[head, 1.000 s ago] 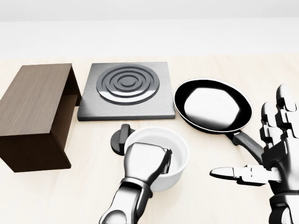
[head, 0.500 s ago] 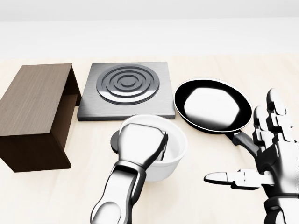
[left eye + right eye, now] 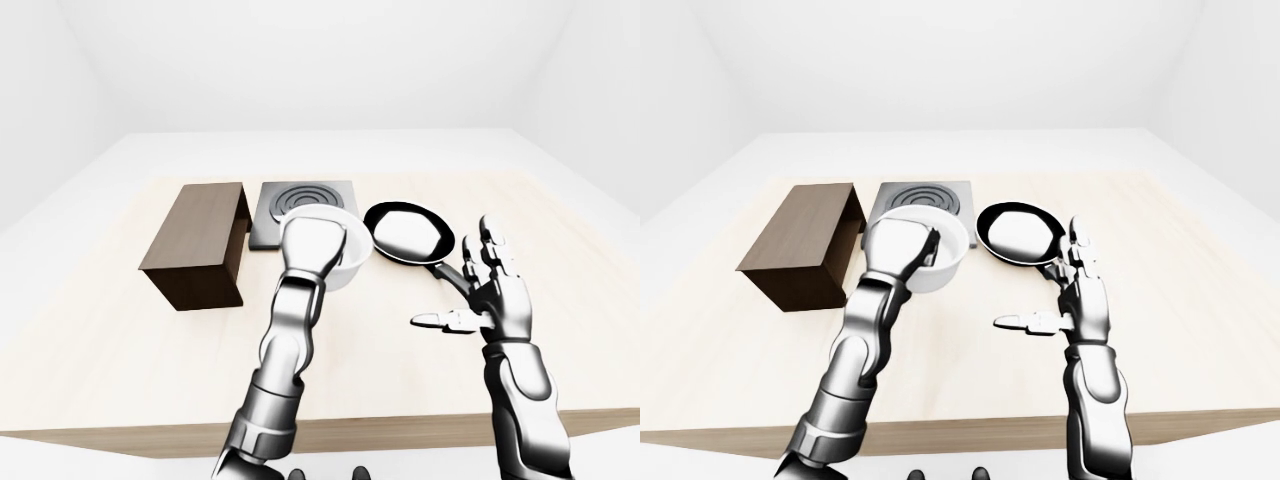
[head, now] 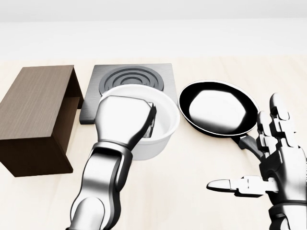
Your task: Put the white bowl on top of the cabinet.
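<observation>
The eye views show the whole table [image 3: 120, 330], its near edge and both forearms; the head view crops closer on the bowl [image 4: 163, 125], which hides the lower edge of the hob [image 4: 128, 91]. The cabinet [image 4: 36, 115] lies at 9 o'clock of the bowl, the pan [image 4: 218, 108] at 3 o'clock. The left hand [image 4: 125, 120] grips the bowl's near rim, fingers inside; the right hand [image 4: 273, 165] hovers spread wide, empty, at 5 o'clock of the pan.
</observation>
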You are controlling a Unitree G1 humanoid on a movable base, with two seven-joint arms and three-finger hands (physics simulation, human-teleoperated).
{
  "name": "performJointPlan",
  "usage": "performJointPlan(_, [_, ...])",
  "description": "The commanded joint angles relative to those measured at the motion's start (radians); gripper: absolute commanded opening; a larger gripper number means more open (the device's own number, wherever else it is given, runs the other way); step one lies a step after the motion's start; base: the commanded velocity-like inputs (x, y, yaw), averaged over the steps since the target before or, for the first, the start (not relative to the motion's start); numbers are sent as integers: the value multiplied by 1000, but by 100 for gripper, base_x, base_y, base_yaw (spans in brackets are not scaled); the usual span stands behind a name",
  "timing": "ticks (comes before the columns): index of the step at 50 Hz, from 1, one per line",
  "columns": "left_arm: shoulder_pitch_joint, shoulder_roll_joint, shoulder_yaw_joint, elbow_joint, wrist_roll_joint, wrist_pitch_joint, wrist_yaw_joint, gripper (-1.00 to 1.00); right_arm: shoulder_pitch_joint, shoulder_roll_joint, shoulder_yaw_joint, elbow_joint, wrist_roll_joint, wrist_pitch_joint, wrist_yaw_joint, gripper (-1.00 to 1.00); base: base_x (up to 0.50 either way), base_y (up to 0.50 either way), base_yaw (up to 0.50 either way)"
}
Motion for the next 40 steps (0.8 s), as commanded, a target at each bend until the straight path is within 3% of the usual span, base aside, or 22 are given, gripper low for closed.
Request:
performJointPlan(1, [-55,26,48,-157,63,0,-92,-100,6,3,10,2,-11,0,2,100,0,0,0])
performJointPlan(22, [-251,173,186,-198,26,0,-250,-100,17,12,39,11,-41,0,1,100,0,0,0])
performJointPlan(40, [-335,291,242,-86,-142,0,-168,-100,21,16,54,27,-56,0,0,100,0,0,0])
